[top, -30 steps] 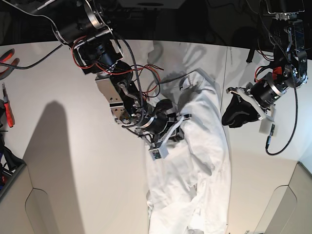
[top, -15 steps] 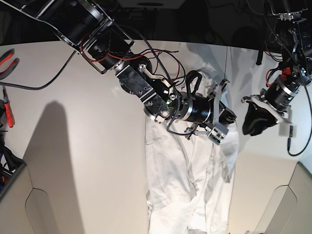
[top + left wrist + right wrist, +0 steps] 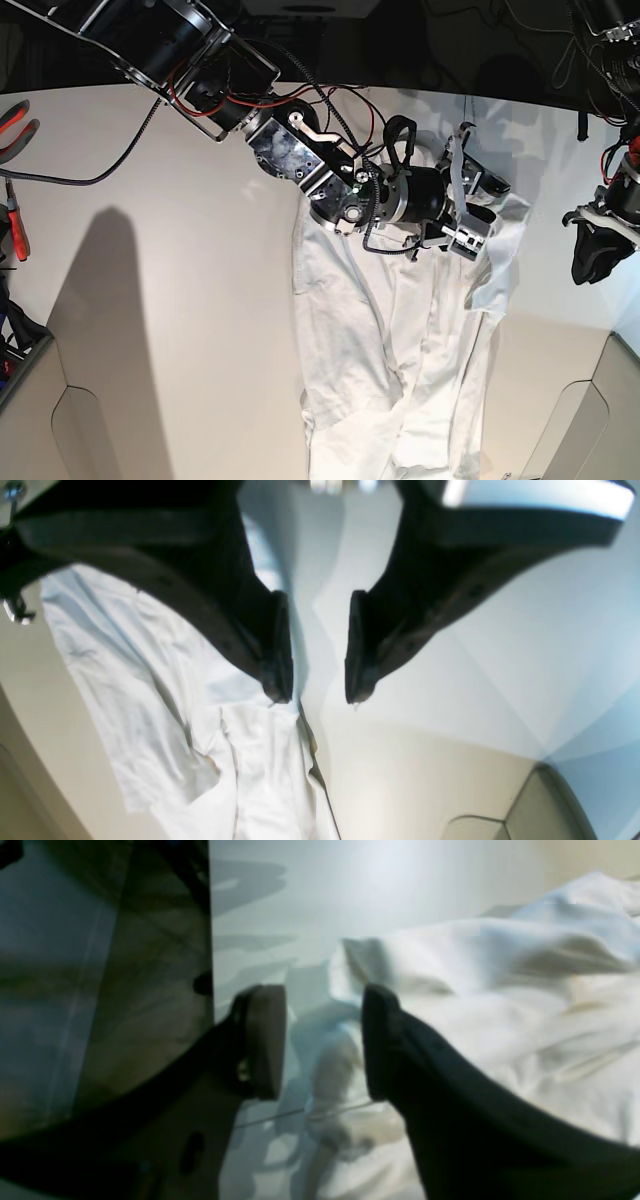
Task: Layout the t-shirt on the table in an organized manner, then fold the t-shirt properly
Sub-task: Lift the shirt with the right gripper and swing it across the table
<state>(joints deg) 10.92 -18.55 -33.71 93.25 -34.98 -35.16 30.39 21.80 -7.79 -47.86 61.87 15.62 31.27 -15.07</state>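
1. Large plain white wrinkled cotton t-shirt (image 3: 400,370) lies on the wide flat matte white surface (image 3: 170,300), right of centre in base view. It's a long crumpled strip running from the near edge up toward the far side, w/ folds & overlaps down its length.
2. Near end of the cloth reaches the bottom of base view; a loose flap sits on its left side there.
3. Mid-scene, far right: left gripper (image 3: 598,248) hangs above bare surface, well apart from the shirt. Left wrist view shows its jaws apart w/ a clear gap and nothing between them (image 3: 312,647); shirt (image 3: 165,720) lies below-left, bare surface (image 3: 450,720) to the right.
4. Farther back: right gripper (image 3: 478,212) reaches in from far left, across the shirt's far end, over its upper right corner.
5. Right wrist view: jaws apart (image 3: 324,1040), no cloth pinched between them; rumpled shirt (image 3: 500,1005) just beyond and to the right, one fold edge close to the fingertips (image 3: 265,1040). Whether they touch the cloth, can't tell: view is blurred.
6. Far side: thin dark seam line (image 3: 466,110) crosses the surface by the shirt's far corner.
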